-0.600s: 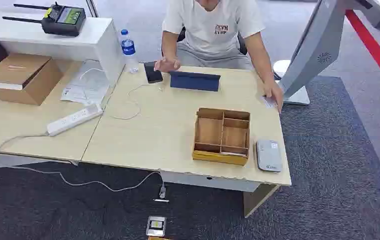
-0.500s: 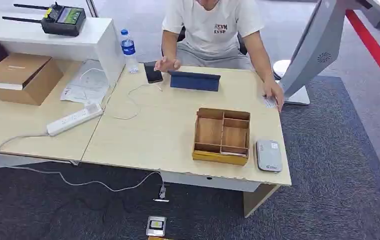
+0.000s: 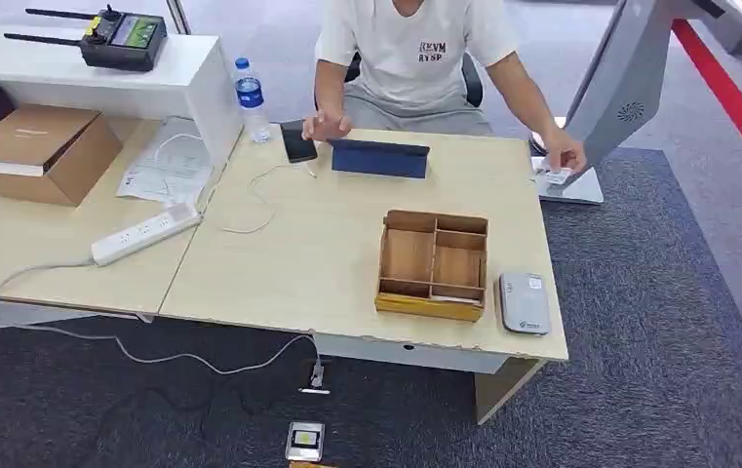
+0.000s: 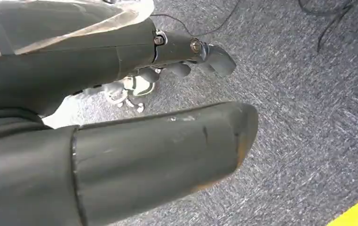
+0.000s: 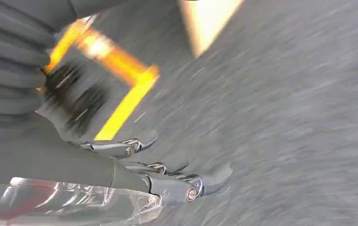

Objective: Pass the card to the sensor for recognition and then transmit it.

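A small white card (image 3: 554,175) is held in a person's hand, just past the table's far right edge and over the base of a grey kiosk. The grey sensor pad (image 3: 525,302) lies flat at the table's near right corner, beside a wooden divided box (image 3: 435,263). My left hand (image 4: 134,52) hangs over grey carpet with its thumb and fingers apart, holding nothing. My right hand (image 5: 120,174) also hangs over carpet, fingers extended and empty; its view is blurred.
The person sits at the table's far side, the other hand by a black phone (image 3: 298,143) and a blue tablet case (image 3: 380,158). A water bottle (image 3: 250,97), power strip (image 3: 144,232) and cardboard box (image 3: 43,151) lie left. The kiosk (image 3: 620,88) stands at the right.
The person's hand has lifted the card off the table's right edge and carried it away to the right, toward the kiosk base.
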